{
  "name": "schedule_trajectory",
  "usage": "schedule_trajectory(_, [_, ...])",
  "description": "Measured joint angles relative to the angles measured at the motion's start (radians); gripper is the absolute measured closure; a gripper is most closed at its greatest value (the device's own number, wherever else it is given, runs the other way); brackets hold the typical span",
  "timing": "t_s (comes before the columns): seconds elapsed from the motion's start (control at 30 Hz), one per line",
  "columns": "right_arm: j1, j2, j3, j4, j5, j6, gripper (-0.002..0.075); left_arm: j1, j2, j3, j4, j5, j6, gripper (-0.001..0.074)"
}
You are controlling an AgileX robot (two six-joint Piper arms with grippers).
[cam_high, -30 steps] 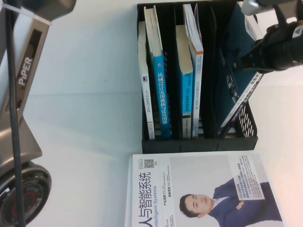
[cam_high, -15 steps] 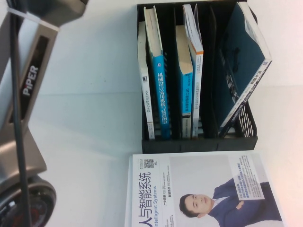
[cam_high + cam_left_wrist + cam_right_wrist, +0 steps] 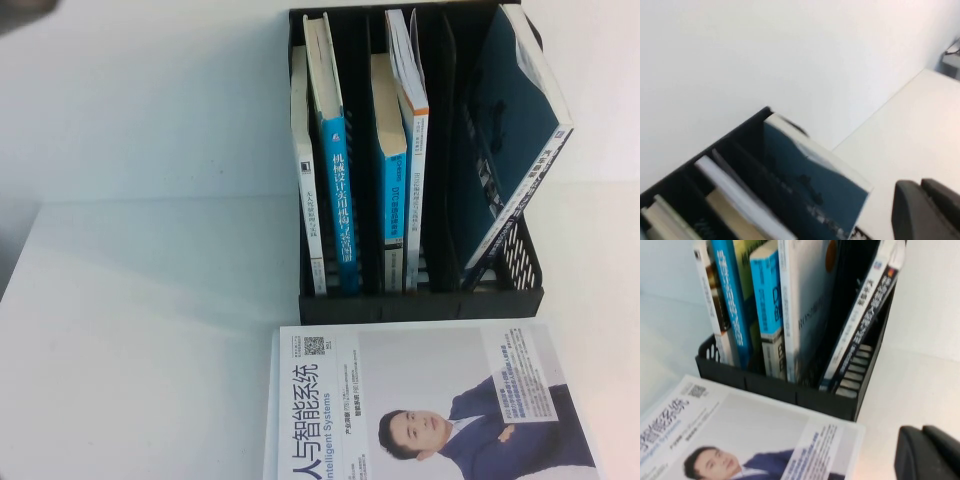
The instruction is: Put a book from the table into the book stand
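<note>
The book (image 3: pixel 515 130), teal back cover up, leans tilted in the rightmost slot of the black book stand (image 3: pixel 420 302), its top edge above the rim. The left wrist view looks down on this book (image 3: pixel 810 182) and on the stand (image 3: pixel 742 127) from the front. The right wrist view takes in the stand's front wall (image 3: pixel 790 392) and the book's spine edge (image 3: pixel 865 310). My left gripper (image 3: pixel 921 200) hangs shut and empty, above and apart from the stand. My right gripper (image 3: pixel 922 440) is shut and empty over bare table beside the stand. Only a blurred bit of the left arm shows in the high view.
A white book picturing a man in a blue suit (image 3: pixel 430 400) lies flat just in front of the stand. Several other books (image 3: pixel 335 150) stand upright in the left slots. A white wall rises behind the stand, and white table spreads to the left.
The right arm let go of the teal-backed book and left the high view; the book stays leaning in its slot. The left arm has also almost pulled out of that view.
</note>
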Motion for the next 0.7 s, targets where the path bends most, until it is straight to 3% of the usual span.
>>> schedule_trajectory(0.13, [0.0, -0.048, 0.033, -0.004, 0.032, 0.0, 0.0729, 0.0, -0.091, 0.138, 0.049, 0.0, 0.013, 0.0737])
schedule_trajectory(0.37, [0.0, -0.057, 0.039, 0.0, 0.1, 0.004, 0.0729, 0.0, -0.32, 0.573, 0.072, -0.008, -0.007, 0.0737])
schedule_trajectory(0.57, [0.0, -0.057, 0.04, 0.0, 0.153, 0.005, 0.0729, 0.0, -0.496, 0.983, 0.074, -0.181, -0.055, 0.0737])
schedule_trajectory(0.7, [0.0, -0.057, 0.04, 0.0, 0.166, 0.005, 0.0729, 0.0, -0.579, 1.127, 0.072, -0.231, -0.088, 0.0737])
